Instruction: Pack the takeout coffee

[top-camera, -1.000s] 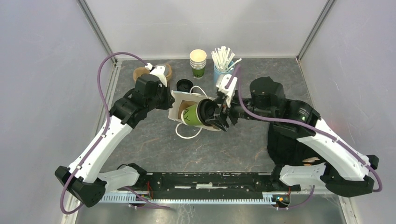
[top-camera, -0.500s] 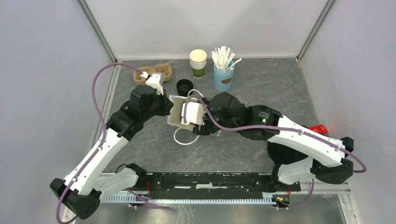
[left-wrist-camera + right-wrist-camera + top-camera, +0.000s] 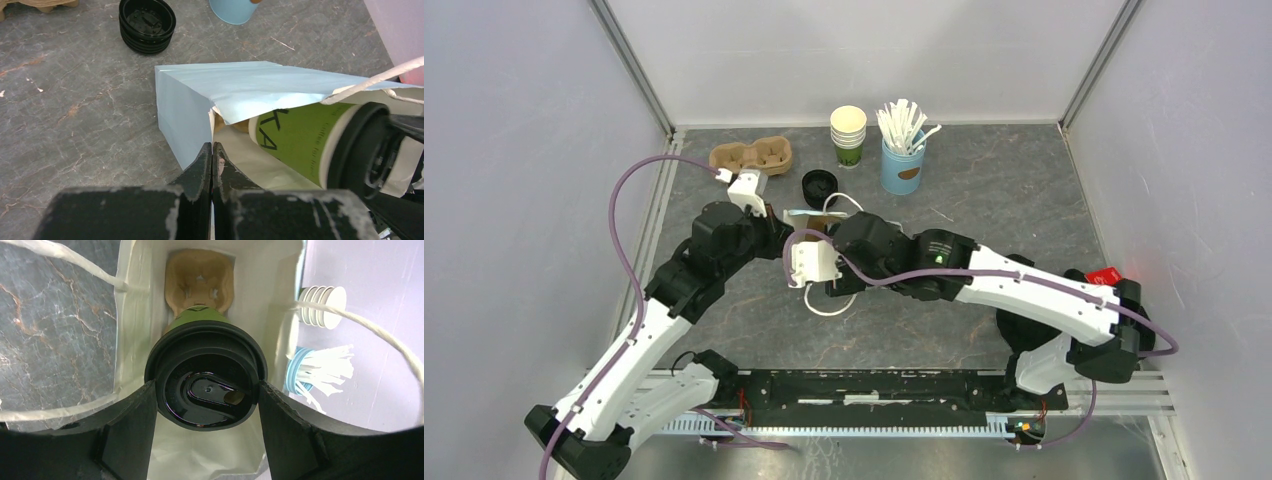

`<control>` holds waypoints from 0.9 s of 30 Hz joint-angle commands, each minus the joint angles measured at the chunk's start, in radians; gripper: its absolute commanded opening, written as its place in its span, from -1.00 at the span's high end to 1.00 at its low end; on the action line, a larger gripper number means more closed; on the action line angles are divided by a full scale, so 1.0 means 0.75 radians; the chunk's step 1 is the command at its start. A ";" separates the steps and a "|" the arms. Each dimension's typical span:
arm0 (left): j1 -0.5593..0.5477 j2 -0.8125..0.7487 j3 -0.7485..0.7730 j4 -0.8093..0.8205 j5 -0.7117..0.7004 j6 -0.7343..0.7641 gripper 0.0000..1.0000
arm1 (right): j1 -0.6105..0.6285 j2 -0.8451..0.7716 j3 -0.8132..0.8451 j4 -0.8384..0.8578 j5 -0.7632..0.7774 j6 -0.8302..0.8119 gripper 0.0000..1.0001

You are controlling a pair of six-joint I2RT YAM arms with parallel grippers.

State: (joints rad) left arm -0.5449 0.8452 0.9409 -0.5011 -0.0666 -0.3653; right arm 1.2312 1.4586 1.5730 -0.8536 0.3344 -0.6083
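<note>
The takeout coffee [image 3: 206,385], green with a black lid, sits partly inside the open white paper bag [image 3: 137,295]. My right gripper [image 3: 206,386] holds its lid, one finger on each side. A brown cardboard cup tray [image 3: 200,280] lies at the bag's bottom beyond the cup. In the left wrist view the cup [image 3: 300,140] lies tilted in the bag [image 3: 240,85]. My left gripper [image 3: 212,147] is shut on the bag's edge. In the top view the right gripper [image 3: 816,268] covers the cup, and the left gripper [image 3: 776,228] holds the bag [image 3: 804,216].
A cardboard cup carrier [image 3: 751,155] lies at the back left. A stack of black lids [image 3: 820,186], a stack of lidless cups [image 3: 848,135] and a blue cup of stirrers [image 3: 902,150] stand behind the bag. The bag's handle loop [image 3: 829,308] sticks out above the table.
My right arm has moved down over the bag, carrying the cup into its mouth. My left gripper has drawn the bag's edge toward the near side.
</note>
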 commanded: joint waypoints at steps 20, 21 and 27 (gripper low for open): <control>-0.002 -0.202 -0.144 0.061 0.292 0.083 0.96 | 0.013 0.065 -0.083 0.130 0.167 -0.044 0.57; -0.003 -0.208 -0.156 0.058 0.296 0.074 0.96 | 0.014 0.076 -0.070 0.129 0.172 -0.044 0.57; -0.002 -0.295 -0.232 -0.016 0.255 -0.046 0.96 | 0.012 0.114 -0.078 0.143 0.144 -0.072 0.61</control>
State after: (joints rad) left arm -0.5457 0.6701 0.7895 -0.4805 0.1257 -0.3664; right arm 1.2354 1.5265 1.4757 -0.7731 0.4385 -0.6399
